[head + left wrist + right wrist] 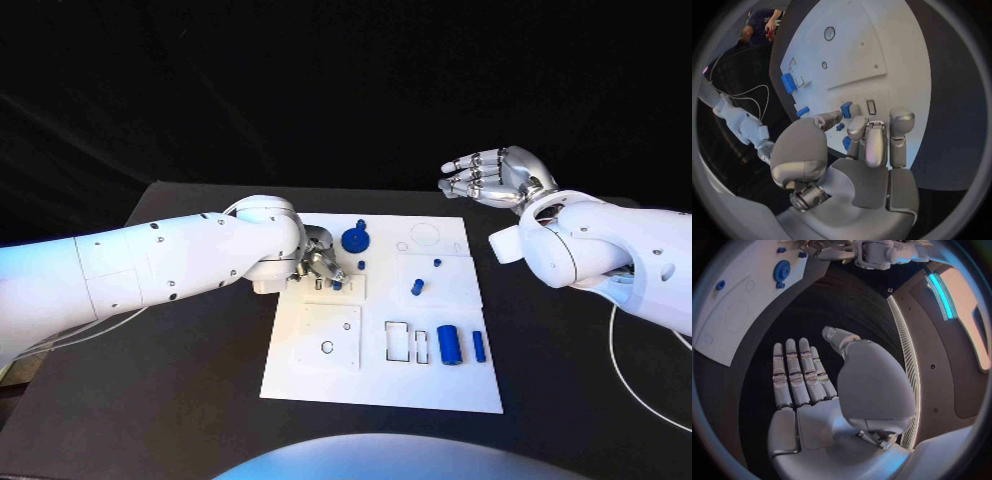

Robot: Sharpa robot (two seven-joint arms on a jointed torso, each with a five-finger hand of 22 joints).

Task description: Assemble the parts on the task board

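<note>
We logged the left hand (pixel 320 262) hovering over a small blue part (pixel 846 109) on the white board (pixel 447 385). The right hand (pixel 495 176) hovered at two o'clock, holding nothing, its fingers straight and side by side.

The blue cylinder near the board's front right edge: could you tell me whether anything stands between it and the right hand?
Nothing visible does. The right hand hovers open beyond the task board, and bare board lies between it and the blue cylinder.
</note>
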